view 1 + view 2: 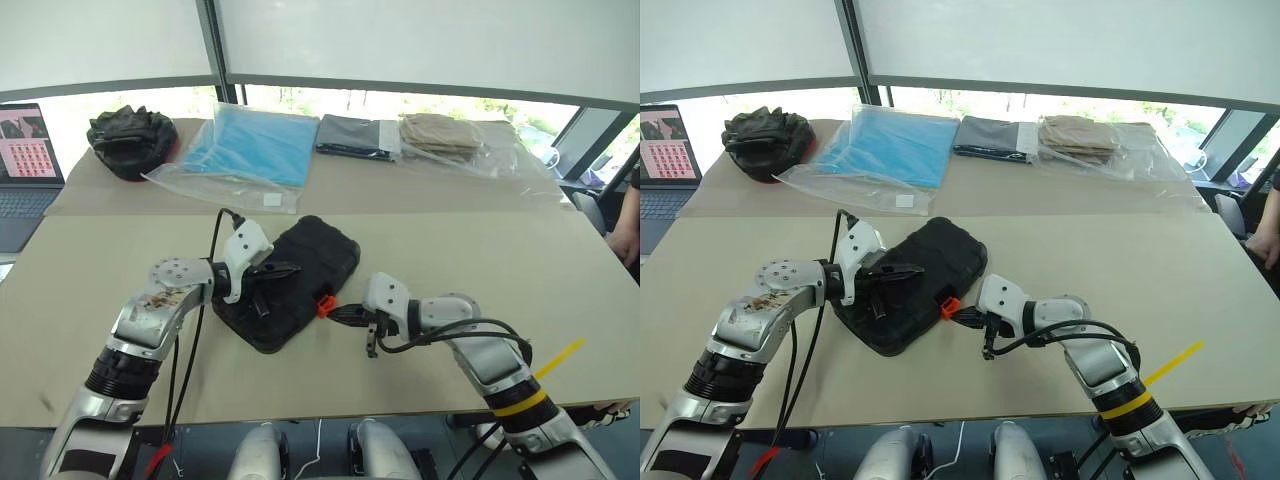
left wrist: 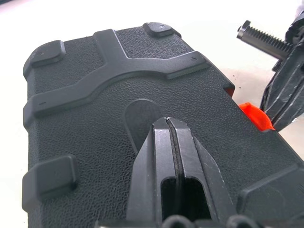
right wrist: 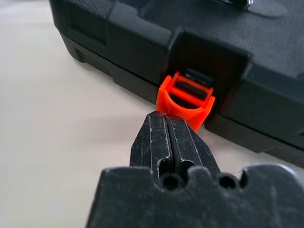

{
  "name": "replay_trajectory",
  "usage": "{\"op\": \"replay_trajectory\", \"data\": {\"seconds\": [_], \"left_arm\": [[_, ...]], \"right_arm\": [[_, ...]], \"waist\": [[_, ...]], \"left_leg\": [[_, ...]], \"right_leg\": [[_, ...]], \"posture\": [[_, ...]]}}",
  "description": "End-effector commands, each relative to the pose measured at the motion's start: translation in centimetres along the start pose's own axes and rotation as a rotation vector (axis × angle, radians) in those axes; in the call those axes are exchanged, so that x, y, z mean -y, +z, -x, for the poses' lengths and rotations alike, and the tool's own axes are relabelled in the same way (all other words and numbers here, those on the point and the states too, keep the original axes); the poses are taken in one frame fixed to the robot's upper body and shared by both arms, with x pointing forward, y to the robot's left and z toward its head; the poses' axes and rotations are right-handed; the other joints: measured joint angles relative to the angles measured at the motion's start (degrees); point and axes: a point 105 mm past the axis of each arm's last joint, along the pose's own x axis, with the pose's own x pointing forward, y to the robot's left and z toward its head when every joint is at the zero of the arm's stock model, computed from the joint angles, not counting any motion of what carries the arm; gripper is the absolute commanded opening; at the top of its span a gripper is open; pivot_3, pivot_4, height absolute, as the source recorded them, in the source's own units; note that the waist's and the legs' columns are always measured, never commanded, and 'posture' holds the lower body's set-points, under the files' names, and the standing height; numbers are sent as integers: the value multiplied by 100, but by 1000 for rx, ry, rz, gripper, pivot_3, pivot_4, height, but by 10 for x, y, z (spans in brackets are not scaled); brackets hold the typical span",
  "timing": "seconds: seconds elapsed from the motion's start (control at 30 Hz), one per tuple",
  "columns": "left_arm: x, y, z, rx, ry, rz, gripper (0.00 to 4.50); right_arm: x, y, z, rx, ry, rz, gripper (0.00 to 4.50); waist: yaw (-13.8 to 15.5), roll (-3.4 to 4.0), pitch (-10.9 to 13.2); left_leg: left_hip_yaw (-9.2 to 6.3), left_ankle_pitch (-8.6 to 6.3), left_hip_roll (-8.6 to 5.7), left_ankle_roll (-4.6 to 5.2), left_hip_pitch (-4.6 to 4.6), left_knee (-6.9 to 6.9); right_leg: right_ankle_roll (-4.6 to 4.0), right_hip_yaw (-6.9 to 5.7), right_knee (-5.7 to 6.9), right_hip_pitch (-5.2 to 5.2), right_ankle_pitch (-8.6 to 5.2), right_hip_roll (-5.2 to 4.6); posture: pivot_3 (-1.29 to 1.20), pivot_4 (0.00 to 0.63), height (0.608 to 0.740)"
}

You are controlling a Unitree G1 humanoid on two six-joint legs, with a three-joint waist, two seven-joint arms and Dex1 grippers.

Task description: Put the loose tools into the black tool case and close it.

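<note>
We judge the case (image 1: 290, 283), lid down mid-table (image 1: 120, 300), rigid and textured, best worked at its orange latch (image 3: 185, 99), where our closed right gripper (image 3: 167, 137) presses while the closed left gripper (image 2: 168, 142) pins the lid.

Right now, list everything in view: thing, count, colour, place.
tool case: one, black, lid down, near middle of the table
latch: one, orange, on the case's front edge, sticking outward
table: one, beige
cloth bundle: one, black, far left of the table
bagged cloth: one, blue, in clear plastic, far side
folded cloth: one, dark grey, far middle
bagged cloth, tan: one, far right
laptop: one, open, left edge
left gripper: black fingers shut, over the case lid
right gripper: black fingers shut, tips at the latch
</note>
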Motion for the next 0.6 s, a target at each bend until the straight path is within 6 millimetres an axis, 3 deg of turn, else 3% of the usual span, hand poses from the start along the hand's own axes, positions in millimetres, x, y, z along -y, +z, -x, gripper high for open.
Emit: {"op": "replay_trajectory", "data": {"seconds": [0.03, 0.2, 0.6], "left_arm": [[5, -43, 0, -160, 3, 100, 15], [13, -57, 0, -213, -17, 128, 15], [15, -66, 0, -229, -20, 156, 15]], "right_arm": [[12, 17, -1, 62, -45, 60, 0], [15, 27, -2, 111, -61, 84, 0], [17, 41, 1, 188, -81, 94, 0]], "waist": [[-13, 0, 0], [-56, 1, -3], [-71, 3, -4]], "left_leg": [[0, 0, 0, 0, 2, 0], [-2, 3, 3, -5, 18, 0], [-2, 6, 5, -9, 27, 0]], "right_leg": [[0, 0, 1, 1, 0, 0], [-1, 3, 5, 12, 0, 1], [-5, 8, 13, 12, 2, 4]], "posture": [[0, 150, 740], [0, 150, 740], [0, 150, 740]]}}
